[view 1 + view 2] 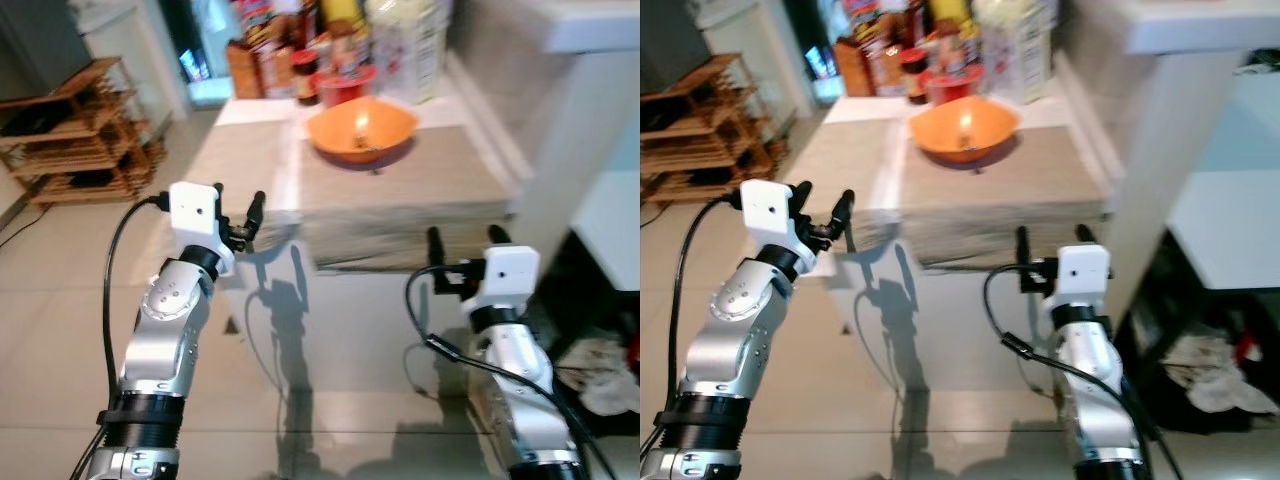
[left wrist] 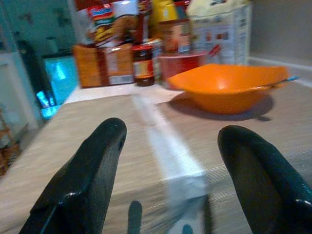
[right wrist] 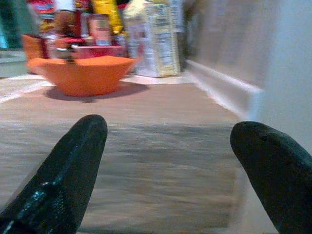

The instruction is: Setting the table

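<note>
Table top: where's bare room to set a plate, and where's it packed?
Free: the near half of the table, from the orange bowl to the front edge, by the right gripper. Also the mat left of the pale strip, ahead of the left gripper. Crowded: the far end, with jars and boxes behind the bowl.

Both silver arms are raised in front of the body, forearms angled upward and forward. Left gripper (image 1: pixel 238 212): held higher, its 2 black fingers (image 2: pixel 83 178) spread apart, holding nothing. Right gripper (image 1: pixel 466 240): held lower, its 2 black fingers (image 3: pixel 63 178) likewise spread wide and pointing forward. A black cable loops along each forearm.
</note>
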{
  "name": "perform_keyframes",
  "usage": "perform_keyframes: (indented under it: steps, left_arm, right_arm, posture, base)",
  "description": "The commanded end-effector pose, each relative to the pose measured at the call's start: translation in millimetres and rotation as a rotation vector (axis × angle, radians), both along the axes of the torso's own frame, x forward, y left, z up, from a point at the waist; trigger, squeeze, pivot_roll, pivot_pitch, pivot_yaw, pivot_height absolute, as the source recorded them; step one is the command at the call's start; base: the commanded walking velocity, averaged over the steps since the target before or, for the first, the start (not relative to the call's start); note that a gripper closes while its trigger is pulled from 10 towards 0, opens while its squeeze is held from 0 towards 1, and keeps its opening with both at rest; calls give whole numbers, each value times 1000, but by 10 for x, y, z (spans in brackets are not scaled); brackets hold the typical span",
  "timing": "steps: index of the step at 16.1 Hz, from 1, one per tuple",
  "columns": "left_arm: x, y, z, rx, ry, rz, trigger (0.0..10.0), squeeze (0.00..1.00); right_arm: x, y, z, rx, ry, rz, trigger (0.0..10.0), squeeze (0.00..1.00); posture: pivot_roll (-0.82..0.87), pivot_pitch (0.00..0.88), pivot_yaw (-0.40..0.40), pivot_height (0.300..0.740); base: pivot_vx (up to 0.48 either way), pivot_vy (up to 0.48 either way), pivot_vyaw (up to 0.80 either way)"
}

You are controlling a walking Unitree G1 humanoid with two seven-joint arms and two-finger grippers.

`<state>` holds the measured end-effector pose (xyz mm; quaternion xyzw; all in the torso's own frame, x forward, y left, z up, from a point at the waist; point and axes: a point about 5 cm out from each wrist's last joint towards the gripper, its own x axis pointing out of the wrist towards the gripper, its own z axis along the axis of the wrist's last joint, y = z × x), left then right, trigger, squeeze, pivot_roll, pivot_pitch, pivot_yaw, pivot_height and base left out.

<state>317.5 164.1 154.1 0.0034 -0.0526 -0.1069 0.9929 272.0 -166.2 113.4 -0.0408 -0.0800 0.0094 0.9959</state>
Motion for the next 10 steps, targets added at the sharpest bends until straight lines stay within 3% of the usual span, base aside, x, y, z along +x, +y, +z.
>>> perform_keyframes:
  steps: [1, 4, 10]
  left_arm:
    - [14, 64, -20, 16, 14, 17, 10000, 0]
    - [32, 64, -58, 17, 38, 28, 10000, 0]
    - [-12, 66, -67, 20, 34, -1, 10000, 0]
  right_arm:
    - [36, 95, -23, 4, 14, 33, 10000, 0]
    - [37, 131, -52, 0, 29, 54, 10000, 0]
    - [33, 113, 133, -20, -49, 57, 10000, 0]
  posture:
    - [-141, 0, 110, 740]
    - [-138, 0, 108, 740]
    - [-140, 0, 108, 740]
  base:
    - [0, -458, 0]
    - [0, -430, 0]
    - [0, 0, 0]
